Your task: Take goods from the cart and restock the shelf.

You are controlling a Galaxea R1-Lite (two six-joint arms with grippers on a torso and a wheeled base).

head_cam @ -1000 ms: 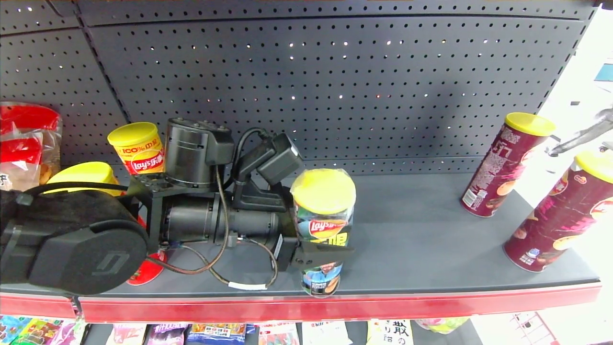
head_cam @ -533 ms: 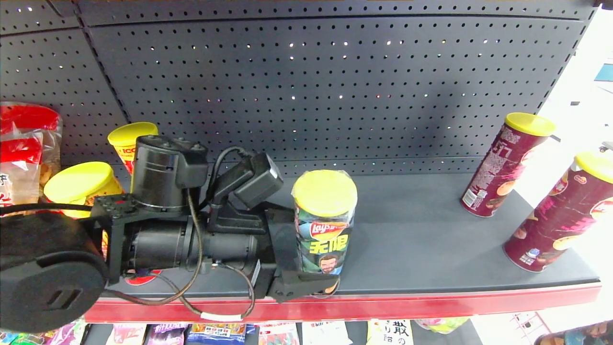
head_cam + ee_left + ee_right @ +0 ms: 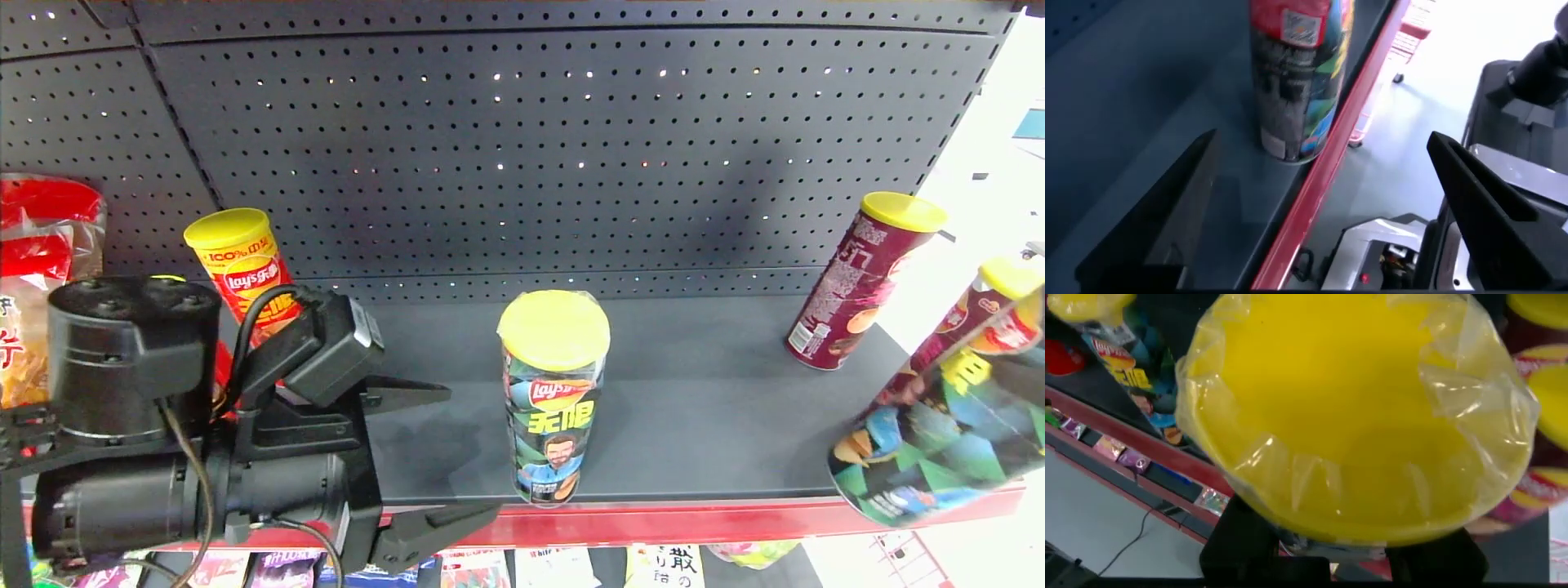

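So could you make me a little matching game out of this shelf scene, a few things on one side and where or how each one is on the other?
Things:
1. left gripper
2. standing green can
3. yellow-and-red can
4. held green can

Places or states:
A. back left, by the pegboard
B. tilted, clamped in the right gripper, at the right end
C. open, holding nothing
D. upright, midway along the shelf, near its front edge

Pairs: 1-C, 2-D, 3-A, 4-B.
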